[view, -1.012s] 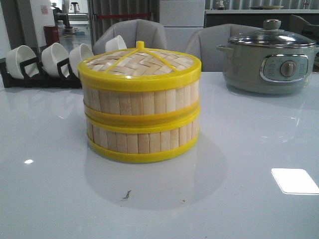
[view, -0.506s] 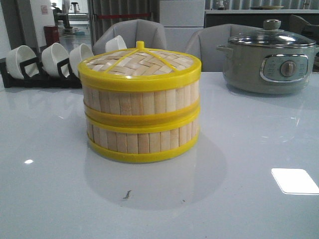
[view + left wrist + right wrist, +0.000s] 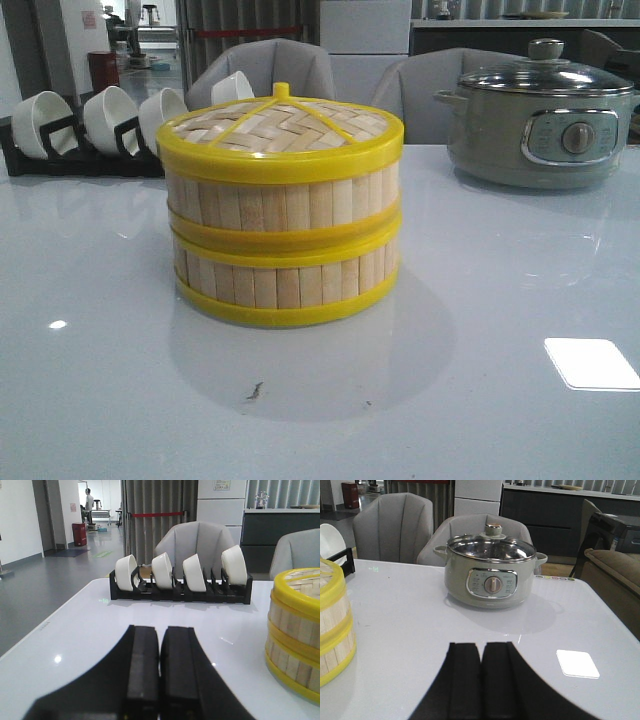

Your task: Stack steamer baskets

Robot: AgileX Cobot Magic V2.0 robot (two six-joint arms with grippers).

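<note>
Two steamer baskets (image 3: 285, 245) stand stacked one on the other at the table's middle, with the woven lid (image 3: 280, 125) on top. The stack's edge also shows in the left wrist view (image 3: 296, 630) and in the right wrist view (image 3: 332, 630). My left gripper (image 3: 160, 635) is shut and empty, well above the table, apart from the stack. My right gripper (image 3: 481, 650) is shut and empty, well above the table on the stack's other side. Neither gripper shows in the front view.
A grey-green electric pot (image 3: 540, 120) with a glass lid stands at the back right. A black rack with several white bowls (image 3: 100, 125) stands at the back left. Grey chairs (image 3: 270, 65) stand behind the table's far edge.
</note>
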